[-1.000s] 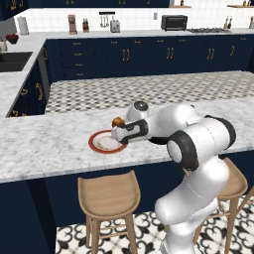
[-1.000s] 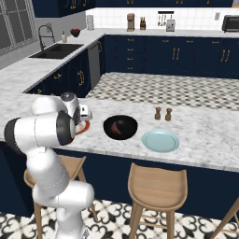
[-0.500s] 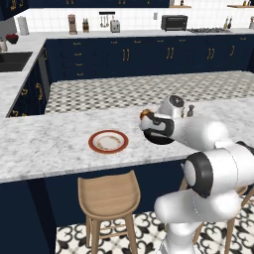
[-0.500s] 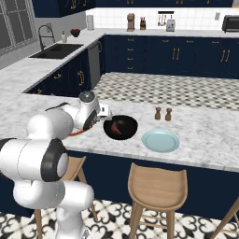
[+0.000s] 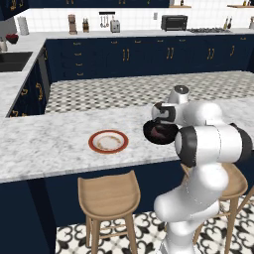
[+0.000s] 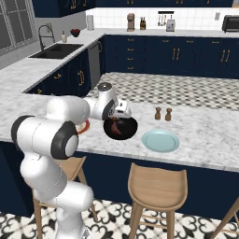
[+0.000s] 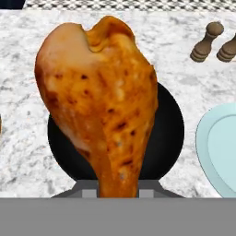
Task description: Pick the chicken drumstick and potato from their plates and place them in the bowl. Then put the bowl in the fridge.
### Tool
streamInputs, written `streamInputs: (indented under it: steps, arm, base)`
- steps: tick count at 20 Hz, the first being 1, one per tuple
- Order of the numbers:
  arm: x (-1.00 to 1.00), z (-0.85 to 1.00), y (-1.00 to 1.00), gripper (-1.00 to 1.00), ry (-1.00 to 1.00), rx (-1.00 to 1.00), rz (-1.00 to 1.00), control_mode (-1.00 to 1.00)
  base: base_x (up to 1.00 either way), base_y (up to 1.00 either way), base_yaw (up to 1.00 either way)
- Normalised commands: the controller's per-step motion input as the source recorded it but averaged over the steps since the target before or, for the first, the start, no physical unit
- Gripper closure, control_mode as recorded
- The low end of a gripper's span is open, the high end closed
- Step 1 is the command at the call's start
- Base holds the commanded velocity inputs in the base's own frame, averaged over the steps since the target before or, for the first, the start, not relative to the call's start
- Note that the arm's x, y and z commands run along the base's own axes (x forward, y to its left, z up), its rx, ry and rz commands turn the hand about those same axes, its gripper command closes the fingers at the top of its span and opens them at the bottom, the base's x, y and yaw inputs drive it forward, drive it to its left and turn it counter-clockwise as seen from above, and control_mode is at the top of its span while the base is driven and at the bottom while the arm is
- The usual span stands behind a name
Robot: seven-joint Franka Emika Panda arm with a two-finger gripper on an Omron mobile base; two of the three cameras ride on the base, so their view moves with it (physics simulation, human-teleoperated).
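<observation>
My gripper (image 7: 117,192) is shut on the thin bone end of the golden-orange chicken drumstick (image 7: 99,92), which hangs over the black bowl (image 7: 171,131). From the base views the hand (image 5: 162,115) sits just above the bowl (image 5: 159,134), and a dark reddish potato (image 6: 115,126) lies inside it. To the bowl's left, the white plate with the red-brown rim (image 5: 108,142) is bare. The pale blue-green plate (image 6: 160,140) on the bowl's right is bare too. The fridge is out of view.
Two small brown shakers (image 6: 163,113) stand on the marble island counter (image 5: 44,144) behind the blue-green plate. Wooden stools (image 5: 106,196) stand under the counter's near edge. Navy cabinets and a sink (image 6: 56,50) line the far walls.
The arm has swung from the red-rimmed plate over to the black bowl, carrying the drumstick. That plate now lies bare.
</observation>
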Motion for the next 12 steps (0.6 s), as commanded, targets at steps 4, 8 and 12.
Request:
streamInputs:
  steps: [4, 8, 12]
  arm:
    - [0.14, -0.36, -0.29, 1.00, 0.03, 0.00, 0.00, -1.00]
    - [0.00, -0.56, -0.06, 1.00, 0.04, 0.00, 0.00, -1.00]
    - [0.20, -0.49, -0.12, 1.00, 0.04, 0.00, 0.00, -1.00]
  base:
    - [0.00, 0.00, 0.00]
    - [0.00, 0.00, 0.00]
    - [0.00, 0.00, 0.00]
